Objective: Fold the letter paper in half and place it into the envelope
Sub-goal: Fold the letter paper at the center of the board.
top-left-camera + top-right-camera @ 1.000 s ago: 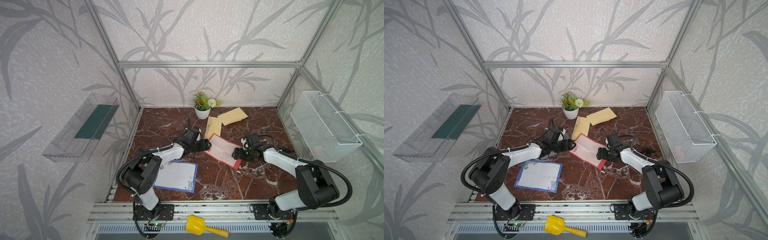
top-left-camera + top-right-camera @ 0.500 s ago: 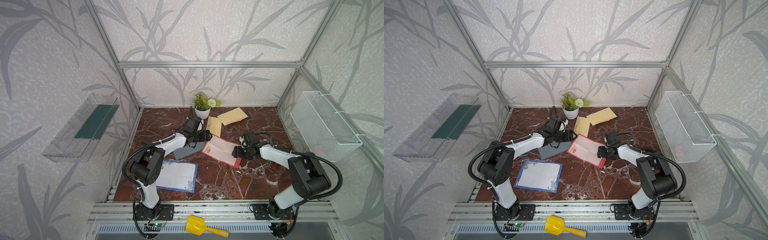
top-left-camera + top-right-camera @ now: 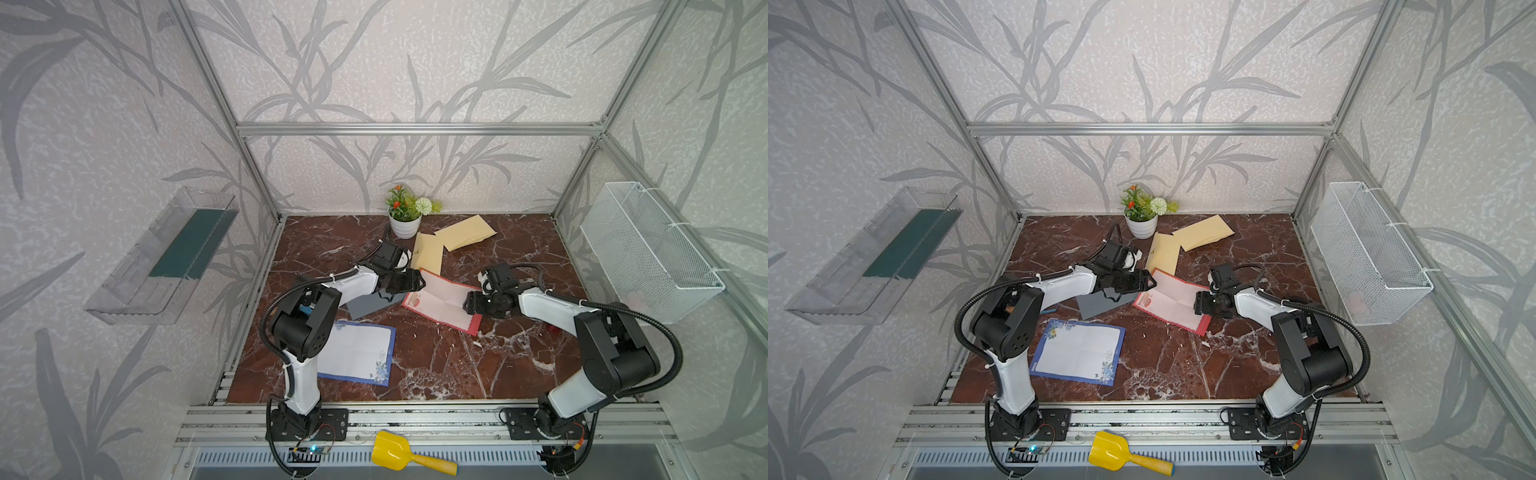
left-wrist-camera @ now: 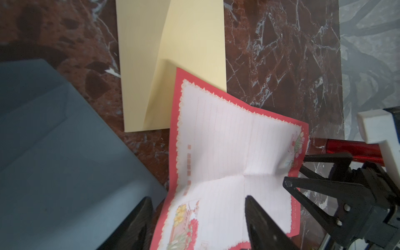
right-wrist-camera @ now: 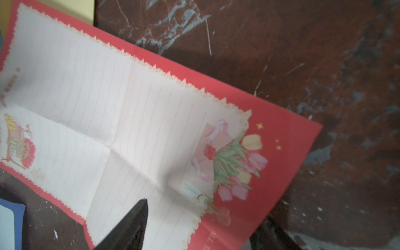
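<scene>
Left gripper (image 4: 197, 199) jaws apart, straddling letter (image 4: 227, 151) edge; right gripper (image 5: 204, 211) likewise apart at opposite end. Sheet looks light, limp, pre-creased; I'd pinch red border corners. Envelope (image 4: 173, 54) lies just beyond left gripper, under letter's corner.

This is a robot test cell in a lab, dressed to look like a home. An aluminium frame (image 3: 415, 129) boxes in the space, and its walls are flat panels of leaf-print wallpaper (image 3: 415, 62). The surface (image 3: 436, 357) is a red marble-look slab. Two arms, left (image 3: 303, 324) and right (image 3: 611, 353), are bolted to a slotted metal rail (image 3: 415, 419) at its front edge, with bare cables (image 3: 673, 353) looping from them. The props are domestic: a small potted plant (image 3: 405, 210), a wire basket (image 3: 648, 249) and a clear tray (image 3: 162, 257) hung on the side walls, and a yellow scoop (image 3: 395, 455) lying outside the rail.
</scene>
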`<move>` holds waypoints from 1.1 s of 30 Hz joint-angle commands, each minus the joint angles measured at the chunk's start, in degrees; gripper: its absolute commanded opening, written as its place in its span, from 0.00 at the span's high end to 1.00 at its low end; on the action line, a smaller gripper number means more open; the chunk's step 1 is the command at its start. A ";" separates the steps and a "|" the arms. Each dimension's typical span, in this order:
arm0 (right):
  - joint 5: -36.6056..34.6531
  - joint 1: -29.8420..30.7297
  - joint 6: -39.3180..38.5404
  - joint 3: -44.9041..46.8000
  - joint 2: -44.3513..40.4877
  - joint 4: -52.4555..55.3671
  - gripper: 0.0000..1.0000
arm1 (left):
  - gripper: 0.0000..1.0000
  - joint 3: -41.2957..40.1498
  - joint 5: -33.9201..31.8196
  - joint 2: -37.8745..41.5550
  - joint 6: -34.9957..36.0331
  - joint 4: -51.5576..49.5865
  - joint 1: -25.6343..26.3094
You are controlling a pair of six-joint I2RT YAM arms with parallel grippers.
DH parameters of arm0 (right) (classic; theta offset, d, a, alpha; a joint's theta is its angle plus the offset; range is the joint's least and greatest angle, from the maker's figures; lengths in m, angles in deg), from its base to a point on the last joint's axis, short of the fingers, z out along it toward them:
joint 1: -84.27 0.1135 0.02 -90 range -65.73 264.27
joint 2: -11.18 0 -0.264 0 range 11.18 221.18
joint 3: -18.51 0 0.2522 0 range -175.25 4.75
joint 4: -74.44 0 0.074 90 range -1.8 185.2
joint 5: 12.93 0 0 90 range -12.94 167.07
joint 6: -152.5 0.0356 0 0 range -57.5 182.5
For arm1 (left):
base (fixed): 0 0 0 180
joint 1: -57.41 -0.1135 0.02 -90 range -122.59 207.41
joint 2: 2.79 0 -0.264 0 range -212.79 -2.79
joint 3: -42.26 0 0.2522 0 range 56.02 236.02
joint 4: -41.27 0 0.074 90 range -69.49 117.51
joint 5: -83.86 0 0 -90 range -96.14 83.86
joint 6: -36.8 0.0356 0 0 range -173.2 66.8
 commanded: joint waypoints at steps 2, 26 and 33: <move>2.99 -0.12 -0.37 -1.63 -0.14 -0.25 0.29 | 0.39 -1.07 2.32 -0.39 -1.45 1.80 1.33; 7.30 6.97 0.87 -11.17 -4.97 4.36 0.28 | 0.43 -8.03 2.85 1.49 -7.75 10.14 2.83; 7.03 11.41 2.22 -14.68 -2.95 4.07 0.28 | 0.43 -9.35 2.24 2.92 -8.28 11.35 2.86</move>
